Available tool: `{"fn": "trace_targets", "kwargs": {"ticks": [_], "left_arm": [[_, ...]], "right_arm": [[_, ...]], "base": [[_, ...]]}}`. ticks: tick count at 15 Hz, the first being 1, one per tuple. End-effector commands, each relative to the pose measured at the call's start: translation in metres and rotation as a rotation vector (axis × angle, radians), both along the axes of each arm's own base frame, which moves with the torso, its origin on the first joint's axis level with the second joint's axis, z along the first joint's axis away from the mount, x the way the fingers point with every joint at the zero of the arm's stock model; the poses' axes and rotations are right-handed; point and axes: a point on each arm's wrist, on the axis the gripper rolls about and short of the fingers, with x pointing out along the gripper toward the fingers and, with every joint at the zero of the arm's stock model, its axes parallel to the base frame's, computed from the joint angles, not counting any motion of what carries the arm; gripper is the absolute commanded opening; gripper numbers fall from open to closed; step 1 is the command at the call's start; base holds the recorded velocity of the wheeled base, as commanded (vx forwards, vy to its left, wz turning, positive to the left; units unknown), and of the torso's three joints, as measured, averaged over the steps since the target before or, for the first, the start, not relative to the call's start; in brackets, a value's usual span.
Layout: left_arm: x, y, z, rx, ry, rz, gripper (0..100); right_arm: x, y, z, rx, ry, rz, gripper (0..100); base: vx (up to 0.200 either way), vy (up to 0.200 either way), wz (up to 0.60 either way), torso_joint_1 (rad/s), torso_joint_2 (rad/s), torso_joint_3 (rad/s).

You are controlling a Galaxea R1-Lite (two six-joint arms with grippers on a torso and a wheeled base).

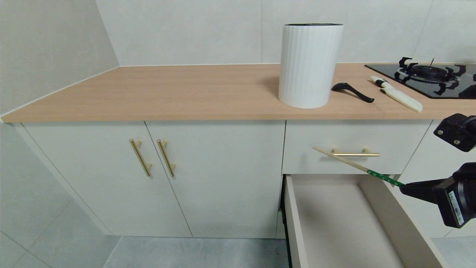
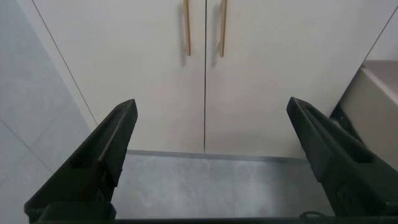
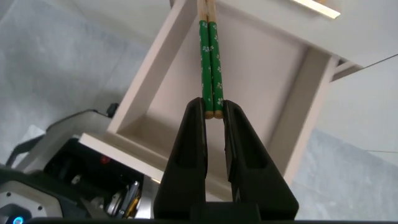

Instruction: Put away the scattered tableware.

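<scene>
1. Two chopsticks (image 1: pixel 357 165), pale wood with green flower-printed ends, were clamped together by their green ends in the right hand (image 1: pixel 403 185), whose black fingers (image 3: pixel 194 134) were pressed against either side of the pair.
2. The chopsticks hung in the air above the open drawer (image 1: pixel 293 216), slanting up toward the robot's left. Their bare tips crossed in front of the gold handle (image 1: pixel 355 153) of the closed drawer above. Whether they touched it could not be told.
3. The open drawer was pulled out below the right part of the counter (image 1: pixel 167 93). Its pale floor was bare where it showed.
4. The left hand (image 2: pixel 211 106) was released, its two dark fingers spread wide apart and holding nothing. It faced a pair of cabinet doors (image 2: pixel 205 74) with gold bar handles, low down near the grey floor.
5. On the counter, a tall white ribbed canister (image 1: pixel 309 65) stood upright near the front edge, right of the middle.
6. A black spoon (image 1: pixel 351 91) lay just beside the canister, on its right.
7. A knife (image 1: pixel 396 93) in cream white lay farther right, near the black gas hob (image 1: pixel 427 78) set into the counter's far right corner.
</scene>
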Motion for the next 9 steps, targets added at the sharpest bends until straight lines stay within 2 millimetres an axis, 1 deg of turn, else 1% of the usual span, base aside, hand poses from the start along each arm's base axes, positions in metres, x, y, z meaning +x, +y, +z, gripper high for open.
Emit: {"fn": "trace_targets", "kwargs": {"ticks": [1,4,5,6,9], "left_arm": [[0.0,0.0,0.0001,0.0,0.0,0.001,100],[0.0,0.0,0.0001,0.0,0.0,0.001,100],[0.0,0.0,0.0001,0.0,0.0,0.001,100],[0.0,0.0,0.0001,0.0,0.0,0.001,100],[0.0,0.0,0.0001,0.0,0.0,0.001,100]], "right_arm": [[0.0028,0.0014,-0.0033,-0.007,0.015,0.001,0],[0.004,0.002,-0.005,-0.012,0.022,0.002,0],[0.0043,0.0021,-0.0057,-0.015,0.024,0.004,0],[0.0046,0.0023,-0.006,-0.016,0.025,0.004,0],[0.0055,0.0027,-0.0072,-0.02,0.03,0.005,0]], "base": [[0.0,0.0,0.0,-0.139,0.45,0.31],[0.0,0.0,0.0,-0.126,0.44,0.323],[0.0,0.0,0.0,-0.071,0.29,0.207],[0.0,0.0,0.0,-0.032,0.16,0.124],[0.0,0.0,0.0,-0.011,0.05,0.028]]}}
